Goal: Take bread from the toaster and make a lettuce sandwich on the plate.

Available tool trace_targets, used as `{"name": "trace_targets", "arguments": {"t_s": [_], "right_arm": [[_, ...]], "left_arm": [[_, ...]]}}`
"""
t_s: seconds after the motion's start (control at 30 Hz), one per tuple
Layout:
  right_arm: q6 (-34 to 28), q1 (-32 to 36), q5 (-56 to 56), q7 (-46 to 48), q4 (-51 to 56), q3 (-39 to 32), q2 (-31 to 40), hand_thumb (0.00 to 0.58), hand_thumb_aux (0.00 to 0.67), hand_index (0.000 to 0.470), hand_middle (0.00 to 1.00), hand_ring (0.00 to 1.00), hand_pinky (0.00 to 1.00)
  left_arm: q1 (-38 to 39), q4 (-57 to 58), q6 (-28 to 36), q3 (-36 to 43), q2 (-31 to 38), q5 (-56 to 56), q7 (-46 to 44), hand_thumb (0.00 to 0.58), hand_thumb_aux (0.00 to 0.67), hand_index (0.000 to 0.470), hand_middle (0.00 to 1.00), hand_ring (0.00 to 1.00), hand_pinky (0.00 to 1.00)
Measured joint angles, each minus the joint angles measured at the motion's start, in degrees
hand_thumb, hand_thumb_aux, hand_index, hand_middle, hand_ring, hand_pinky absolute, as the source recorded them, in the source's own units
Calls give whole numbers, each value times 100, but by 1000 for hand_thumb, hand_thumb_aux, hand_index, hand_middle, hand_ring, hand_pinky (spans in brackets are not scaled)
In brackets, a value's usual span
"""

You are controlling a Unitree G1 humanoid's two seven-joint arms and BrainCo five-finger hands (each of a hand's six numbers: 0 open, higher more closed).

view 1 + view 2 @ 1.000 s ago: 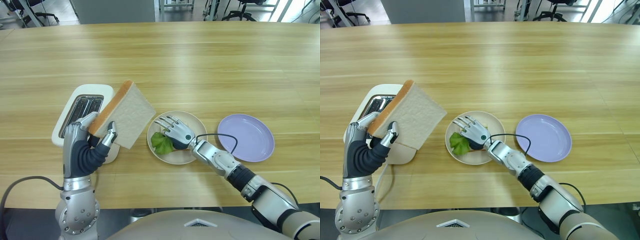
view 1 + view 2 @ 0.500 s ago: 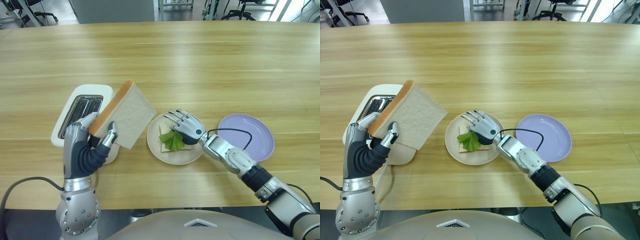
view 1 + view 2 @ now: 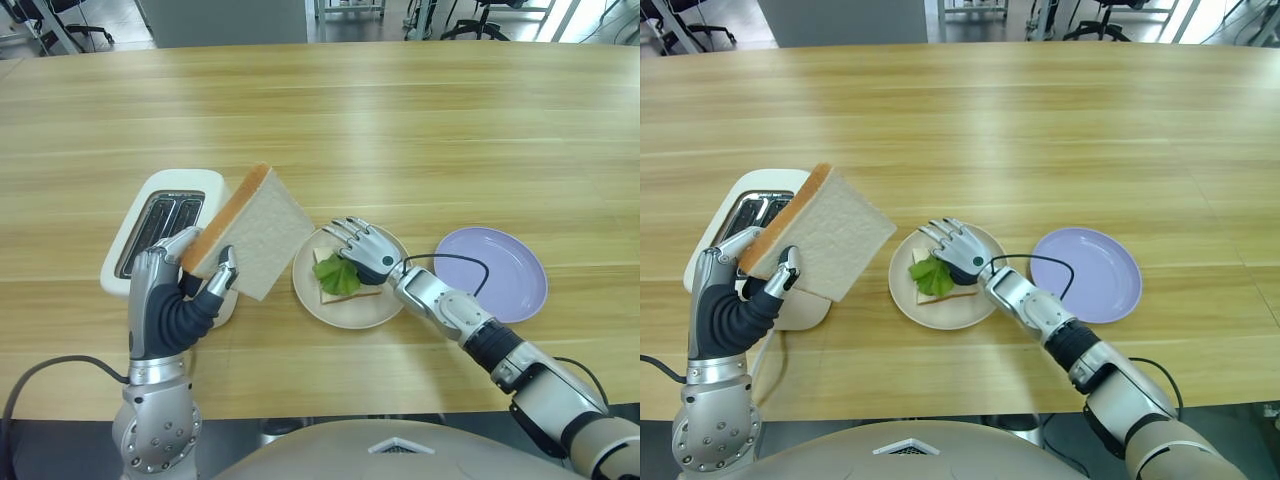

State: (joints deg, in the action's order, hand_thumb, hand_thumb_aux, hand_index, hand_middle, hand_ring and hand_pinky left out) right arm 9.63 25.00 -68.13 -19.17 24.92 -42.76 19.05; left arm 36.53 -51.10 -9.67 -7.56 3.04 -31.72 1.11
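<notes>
Fig.: L hand (image 3: pixel 175 295) grasps the top slice (image 3: pixel 258 232), tilted, beside the toaster (image 3: pixel 150 225). R hand (image 3: pixel 365 250) sits on the lettuce (image 3: pixel 335 272) over the lower slice (image 3: pixel 938 294) on the plate (image 3: pixel 345 310); whether it grips can't be told. Next: centre lettuce, clear R hand, lower top slice flat.

The left robot hand (image 3: pixel 172 292) stands upright over the tabletop's (image 3: pixel 400 130) near edge, left of middle, closed on the lower corner of a tilted square slice of white bread with a tan crust (image 3: pixel 262 232). The right forearm slants in from the near right corner. The right robot hand (image 3: pixel 362 250) is palm-down, near the front middle.
</notes>
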Motion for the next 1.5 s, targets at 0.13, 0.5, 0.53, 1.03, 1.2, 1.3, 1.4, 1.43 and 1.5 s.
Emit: {"name": "trace_targets", "arguments": {"t_s": [0.13, 0.5, 0.53, 1.03, 1.2, 1.3, 1.4, 1.43, 1.5], "right_arm": [[-5, 90, 17, -52, 92, -7, -51, 580, 670, 460, 0, 0, 0], [7, 145, 14, 210, 466, -168, 13, 501, 423, 290, 0, 0, 0], [8, 148, 25, 291, 467, -172, 26, 83, 50, 34, 0, 0, 0], [28, -172, 506, 1685, -240, 2, 397, 0, 0, 0, 0, 0, 0], [68, -266, 676, 2126, -746, 92, 497, 0, 0, 0, 0, 0, 0], [114, -294, 710, 2175, -946, 101, 510, 0, 0, 0, 0, 0, 0], [129, -300, 703, 2159, -1171, 113, 529, 0, 0, 0, 0, 0, 0], [134, -305, 702, 2159, -1205, 114, 533, 0, 0, 0, 0, 0, 0], [142, -365, 696, 2159, -1240, 117, 552, 0, 0, 0, 0, 0, 0]], "left_arm": [[1, 0, -1, 45, -6, -8, 0, 580, 670, 460, 1000, 1000, 1000], [-23, 2, 0, 102, -17, -53, 0, 580, 670, 460, 1000, 1000, 1000], [-28, 2, 0, 102, -16, -53, -1, 580, 670, 460, 1000, 1000, 1000], [-66, 7, -1, 99, 7, -1, -16, 580, 670, 460, 1000, 1000, 1000], [-64, 7, -3, 105, 0, 2, -16, 580, 670, 460, 1000, 1000, 1000], [-71, 8, -3, 125, 0, 2, -15, 580, 670, 460, 1000, 1000, 1000], [-101, 8, -4, 136, -1, 2, -15, 580, 670, 460, 1000, 1000, 1000], [-103, 8, -4, 137, -2, 2, -14, 580, 670, 460, 1000, 1000, 1000], [-105, 8, -4, 142, -4, 2, -14, 580, 670, 460, 1000, 1000, 1000]]}}
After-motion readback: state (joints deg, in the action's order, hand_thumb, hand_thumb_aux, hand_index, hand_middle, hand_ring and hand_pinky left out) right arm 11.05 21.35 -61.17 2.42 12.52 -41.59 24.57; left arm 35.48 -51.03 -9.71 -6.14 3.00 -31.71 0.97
